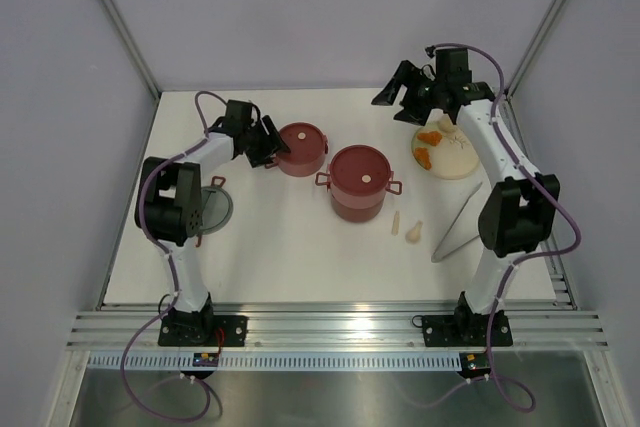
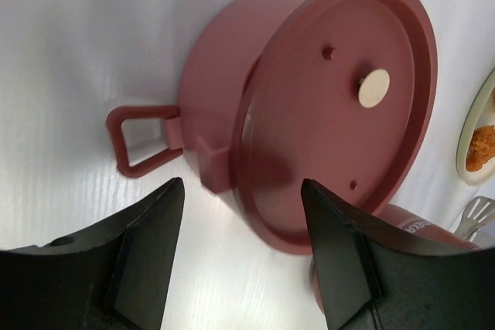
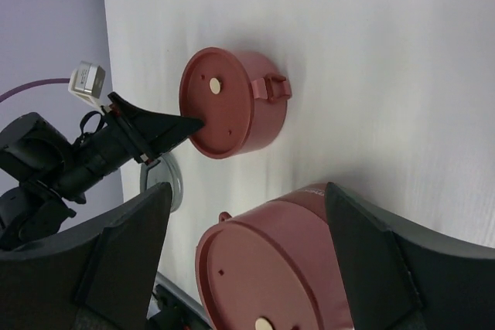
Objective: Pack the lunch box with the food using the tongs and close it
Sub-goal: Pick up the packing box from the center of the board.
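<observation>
Tongs (image 1: 457,222) lie right of two lidded bowls (image 1: 359,182).

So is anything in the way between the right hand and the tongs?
Nothing visible. The right hand hangs open above the far end of the plate, and the tongs lie bare on the table nearer the arm's base, beside the plate.

Top external view: high, behind both arm bases, looking down and forward over the whole white table (image 1: 300,267). Left wrist view: very close, low, looking past its own black fingers (image 2: 147,260) at the single dark-red lidded round bowl (image 2: 309,106). Right wrist view: higher, farther back, tilted, facing across the table toward the left arm. All three views share that bowl (image 1: 301,148) (image 3: 232,102) and the taller dark-red stacked bowls (image 1: 360,181) (image 3: 271,268) (image 2: 418,229).
</observation>
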{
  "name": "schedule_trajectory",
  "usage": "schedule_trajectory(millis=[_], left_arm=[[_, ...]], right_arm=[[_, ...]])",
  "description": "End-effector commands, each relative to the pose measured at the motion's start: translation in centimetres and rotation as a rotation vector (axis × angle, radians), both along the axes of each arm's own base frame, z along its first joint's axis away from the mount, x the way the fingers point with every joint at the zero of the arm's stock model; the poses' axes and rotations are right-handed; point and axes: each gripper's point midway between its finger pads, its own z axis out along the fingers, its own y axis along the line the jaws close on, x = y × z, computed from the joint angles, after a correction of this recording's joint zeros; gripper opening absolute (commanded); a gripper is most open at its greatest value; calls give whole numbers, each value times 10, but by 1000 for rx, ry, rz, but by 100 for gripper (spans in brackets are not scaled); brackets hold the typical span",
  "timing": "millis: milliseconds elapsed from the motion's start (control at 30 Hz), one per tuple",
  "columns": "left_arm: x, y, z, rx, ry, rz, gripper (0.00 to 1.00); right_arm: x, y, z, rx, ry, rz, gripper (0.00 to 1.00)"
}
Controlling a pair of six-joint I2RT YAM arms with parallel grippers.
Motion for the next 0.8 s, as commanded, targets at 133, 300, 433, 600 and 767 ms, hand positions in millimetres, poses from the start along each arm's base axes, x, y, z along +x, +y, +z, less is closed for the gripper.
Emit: schedule_trajectory(millis=[133,300,433,600,767], left_arm=[[33,-26,18,-89,-82,-119,63],[39,-31,20,-98,-92,-147,62],[41,-32,23,-98,-101,-160,62],[43,-35,23,-109,-96,-175,62],[44,-36,26,-111,-97,-186,61]], right_arm=[[64,21,-12,132,8,24,88],[92,40,-51,211,40,91,86],[102,53,-64,251,50,157,85],[104,70,-93,254,80,199,83],[105,91,-124,259,131,229,80]])
